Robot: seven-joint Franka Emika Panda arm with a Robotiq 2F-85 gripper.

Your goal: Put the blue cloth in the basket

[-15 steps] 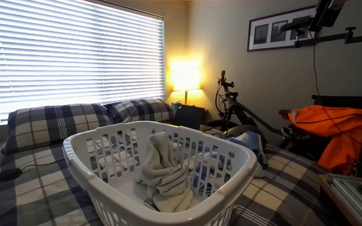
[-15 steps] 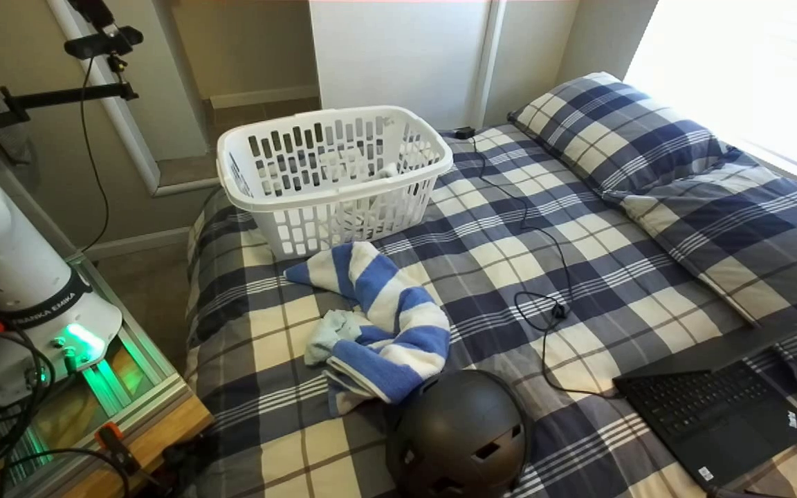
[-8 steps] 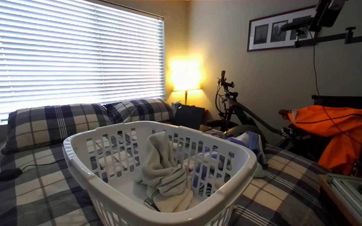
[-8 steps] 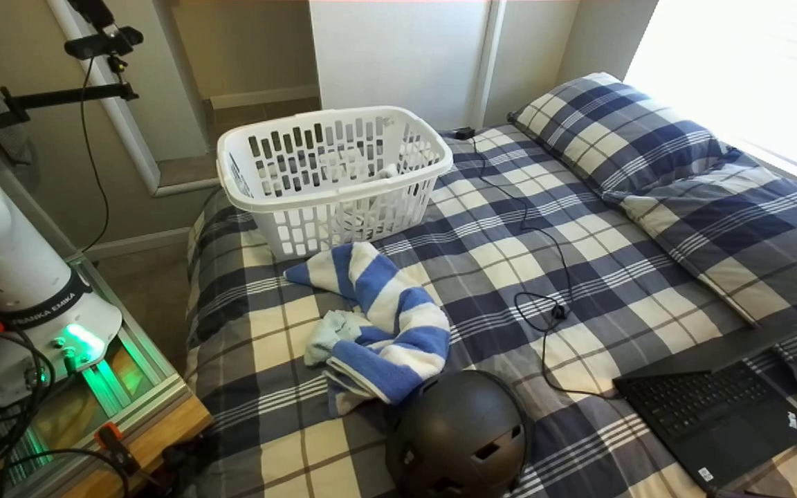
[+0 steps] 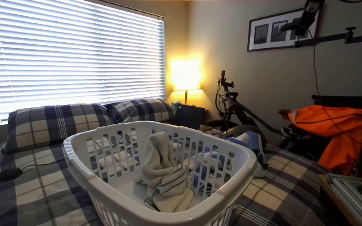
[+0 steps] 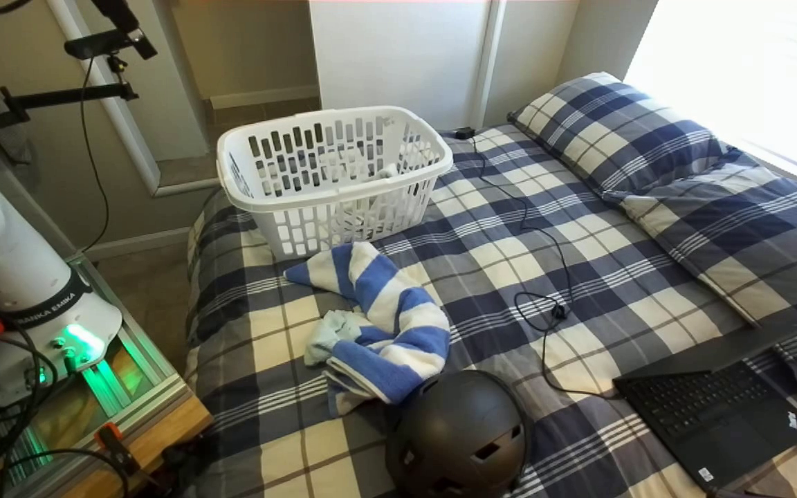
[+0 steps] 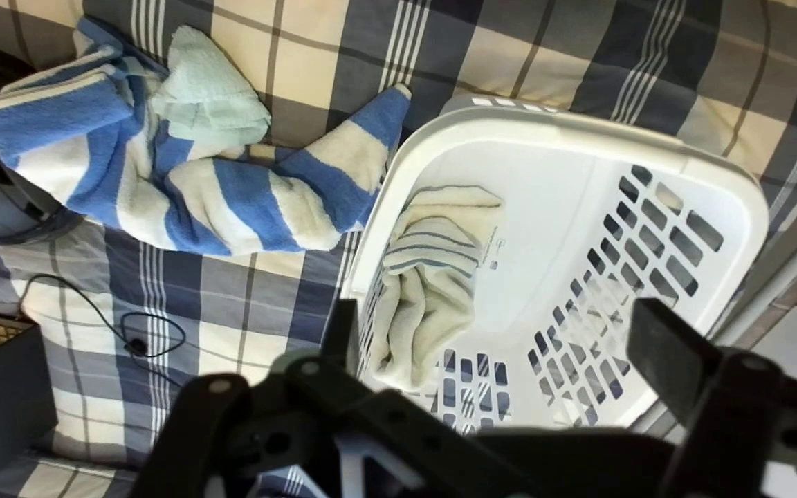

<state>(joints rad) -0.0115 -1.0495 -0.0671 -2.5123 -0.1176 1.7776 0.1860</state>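
A blue-and-white striped towel (image 6: 398,304) lies bunched on the bed beside the white basket (image 6: 336,196). It also shows in the wrist view (image 7: 246,200), with one end close to the basket's rim (image 7: 551,128). A small pale blue cloth (image 6: 333,335) lies against the striped towel; it also shows in the wrist view (image 7: 208,90). A cream towel with grey stripes (image 7: 433,297) is inside the basket and stands up in an exterior view (image 5: 165,175). My gripper (image 7: 495,325) is open and empty, its fingers spread over the basket in the wrist view.
A black helmet (image 6: 461,429) touches the striped towel's end. An open laptop (image 6: 724,415) and a black cable (image 6: 551,256) lie on the plaid bed (image 6: 288,449). A camera mount arm (image 6: 66,95) sticks out near the robot base. Pillows (image 6: 620,131) lie by the window.
A black piece of the arm or gripper at the top edge has shifted in both exterior views, and a black cable has come into view there. Towels and basket have not moved.
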